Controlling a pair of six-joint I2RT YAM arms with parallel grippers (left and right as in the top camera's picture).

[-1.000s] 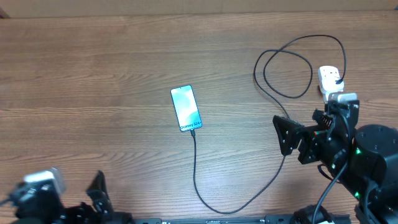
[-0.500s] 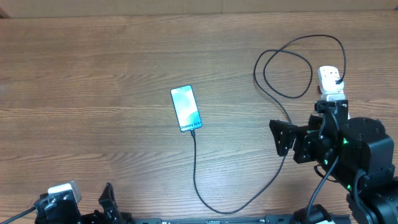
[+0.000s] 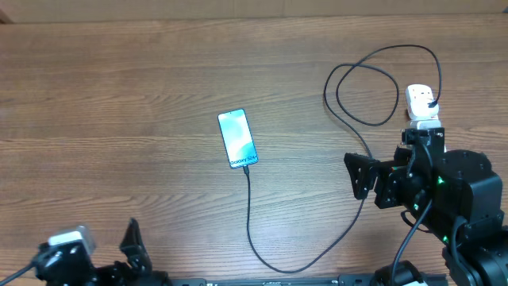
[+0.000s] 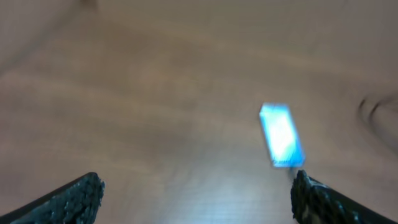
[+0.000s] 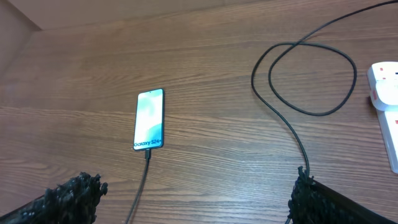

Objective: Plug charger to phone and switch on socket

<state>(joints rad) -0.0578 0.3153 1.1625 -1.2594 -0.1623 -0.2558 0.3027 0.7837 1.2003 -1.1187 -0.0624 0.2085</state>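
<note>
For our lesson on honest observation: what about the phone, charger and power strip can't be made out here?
Socket: in the overhead view its near part is hidden by the right arm; in the right wrist view it is cut off by the edge.
Its switch position: too small in every view.
Phone: blurred in the left wrist view, text unreadable.

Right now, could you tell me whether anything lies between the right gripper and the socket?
Only the looped cable of the charger lies flat on the table between the right gripper and the socket; nothing upright blocks the way.
</note>
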